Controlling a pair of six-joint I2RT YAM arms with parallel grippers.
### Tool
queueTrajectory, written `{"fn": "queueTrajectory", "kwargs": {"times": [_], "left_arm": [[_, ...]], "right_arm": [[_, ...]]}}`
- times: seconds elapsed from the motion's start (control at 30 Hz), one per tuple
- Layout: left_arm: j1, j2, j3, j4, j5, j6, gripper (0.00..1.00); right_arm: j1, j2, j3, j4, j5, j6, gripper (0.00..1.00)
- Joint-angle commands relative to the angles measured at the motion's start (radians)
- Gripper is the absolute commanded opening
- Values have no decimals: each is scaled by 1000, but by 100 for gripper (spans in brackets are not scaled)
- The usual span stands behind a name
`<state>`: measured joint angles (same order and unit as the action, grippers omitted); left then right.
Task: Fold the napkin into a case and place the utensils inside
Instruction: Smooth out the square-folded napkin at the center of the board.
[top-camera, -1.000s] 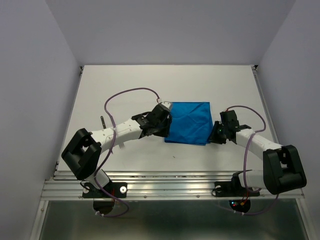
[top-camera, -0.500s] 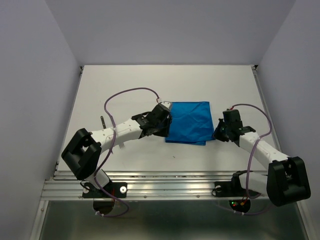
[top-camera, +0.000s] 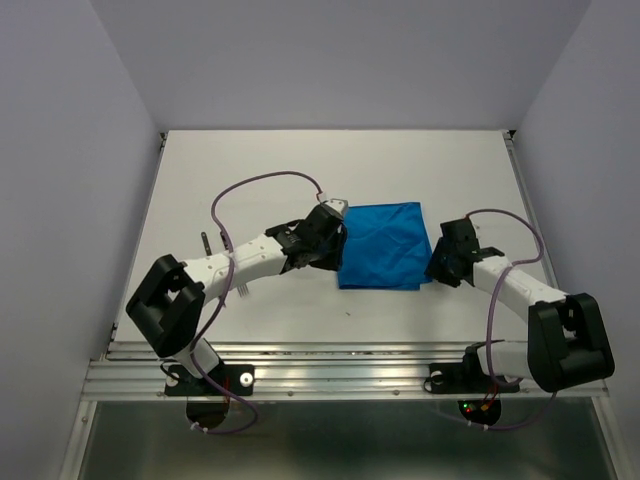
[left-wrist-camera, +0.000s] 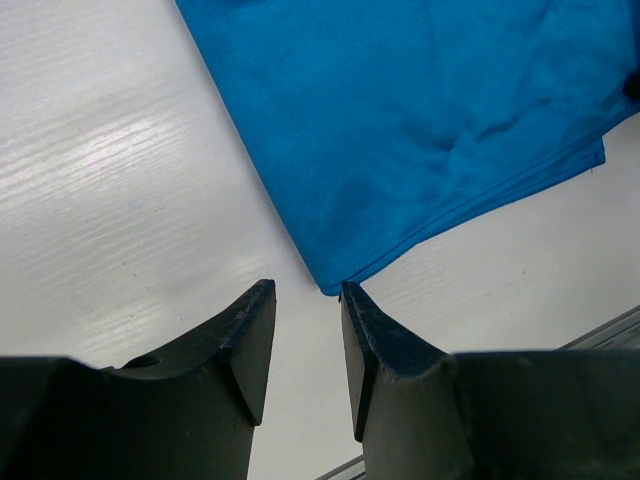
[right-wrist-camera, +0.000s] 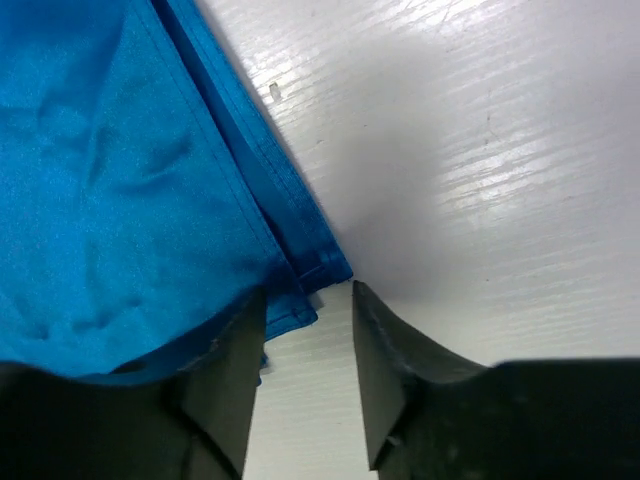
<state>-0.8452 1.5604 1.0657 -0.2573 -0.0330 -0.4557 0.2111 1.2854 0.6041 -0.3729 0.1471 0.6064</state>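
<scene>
As the left tool (left-wrist-camera: 305, 292) and right tool (right-wrist-camera: 305, 295) sit, the left raised and the right low, with jaws narrowly parted and empty, each has a lower corner of the napkin (top-camera: 385, 245) just ahead of its gap, likely lined up to pinch for a fold. The napkin lies flat mid-frame on the table (top-camera: 300, 170), and nothing blocks either corner. A slim dark item (top-camera: 205, 241), too small to name, lies centre left.

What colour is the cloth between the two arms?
Plain bright blue, no pattern. The cloth shows best in the left wrist view.
</scene>
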Motion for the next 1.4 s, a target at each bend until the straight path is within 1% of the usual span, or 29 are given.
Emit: {"fn": "queueTrajectory", "kwargs": {"times": [0.0,0.03,0.1,0.27,0.43,0.47,0.5,0.57,0.63,0.67,0.73,0.77,0.8,0.83,0.87,0.9,0.97,1.0,1.03,1.07,1.1,1.13,1.2,1.27,1.37], "left_arm": [[-6,6,34,13,7,17,43],[-6,7,34,15,8,17,43],[-6,6,33,20,10,15,43],[-8,10,24,23,12,14,43],[-6,7,16,23,5,14,43],[-6,9,16,24,4,14,43],[-6,10,13,26,2,14,43],[-6,18,14,26,-2,9,43],[-6,24,1,36,-10,6,43],[-6,32,-4,42,-19,0,44],[-5,47,-15,43,-42,-20,49],[-2,50,-21,49,-45,-26,55],[0,55,-32,55,-39,-32,57],[3,62,-39,72,-35,-34,60],[6,69,-47,79,-28,-37,63],[11,73,-52,85,-25,-40,67],[34,84,-76,116,-1,-57,76],[44,86,-85,128,10,-66,83],[69,81,-110,168,34,-80,84],[78,72,-124,187,68,-86,84],[86,67,-134,202,76,-90,84],[92,64,-151,226,90,-93,84],[97,70,-153,233,99,-97,80],[97,84,-159,249,125,-103,77],[97,90,-177,299,153,-121,73]], "right_arm": [[10,-18,43,-6,48,3,48],[10,-29,49,-6,60,3,55],[10,-20,62,-6,89,-2,61],[10,60,89,-6,115,-20,65],[10,121,80,31,86,-49,64],[10,130,79,37,75,-50,62],[10,140,71,51,42,-51,56],[10,135,59,68,5,-50,49],[10,105,36,89,-37,-42,38],[10,94,26,92,-46,-39,27],[10,63,16,94,-67,-34,15],[10,57,13,94,-70,-33,14],[10,49,10,92,-76,-34,12],[10,40,6,92,-80,-34,8],[10,34,6,91,-81,-34,8],[10,32,6,86,-81,-34,8],[10,20,2,78,-78,-34,15],[10,17,0,75,-75,-34,19],[10,12,-1,68,-69,-31,30],[10,9,-4,66,-64,-30,34],[10,2,-9,65,-63,-24,35],[10,0,-12,65,-70,-23,39],[10,-9,-13,63,-78,-23,46],[10,-14,-18,66,-87,-17,50],[10,-18,-27,71,-98,-14,50]]}}
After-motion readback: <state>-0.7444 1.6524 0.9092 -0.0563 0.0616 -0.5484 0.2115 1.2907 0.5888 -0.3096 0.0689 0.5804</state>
